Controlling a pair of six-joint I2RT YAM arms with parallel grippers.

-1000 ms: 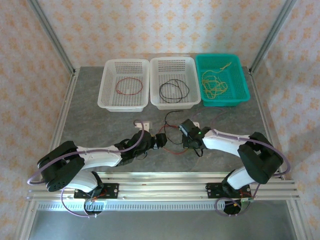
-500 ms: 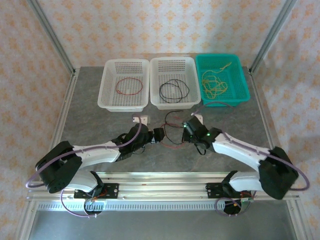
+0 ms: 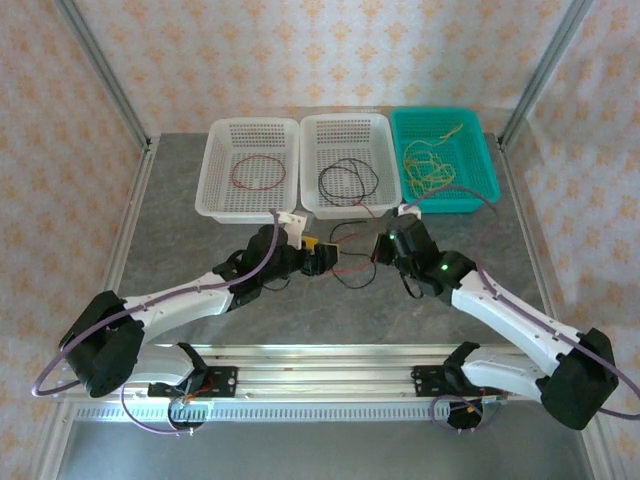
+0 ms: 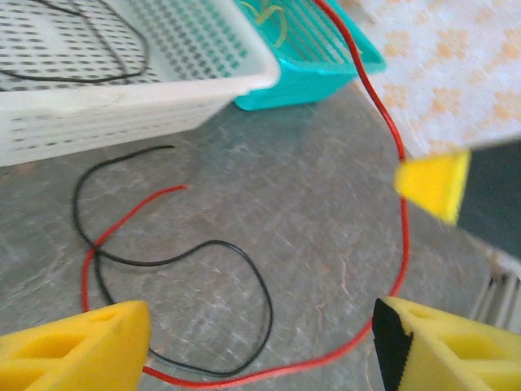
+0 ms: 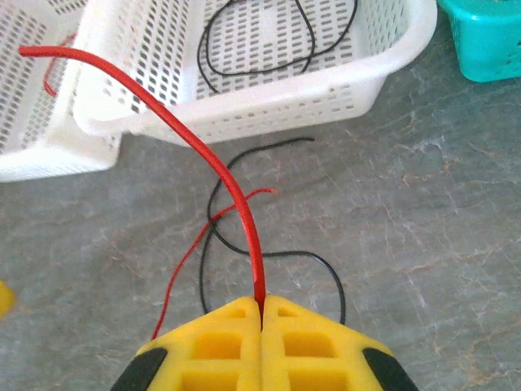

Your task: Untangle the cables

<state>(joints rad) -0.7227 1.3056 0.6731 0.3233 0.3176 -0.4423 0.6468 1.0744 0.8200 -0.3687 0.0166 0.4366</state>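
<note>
Right gripper (image 5: 260, 308), pinched shut on the thin red wire (image 5: 236, 195), should lift slowly while the left gripper (image 4: 260, 342), wide open and empty, pins the thin black wire (image 5: 289, 253) that seemingly crosses it on the mottled grey table (image 5: 423, 212).

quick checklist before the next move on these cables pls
1. Grip: right jaws shut on the red cable: ok.
2. Second arm: left jaws open, with the red cable running between them: ok.
3. Separation: red cable clear of the black cable on the table: not ok, they cross.
4. Layering: which cable lies on top at the crossing: cannot tell.
5. Drop-off: room in the left white basket: ok.
</note>
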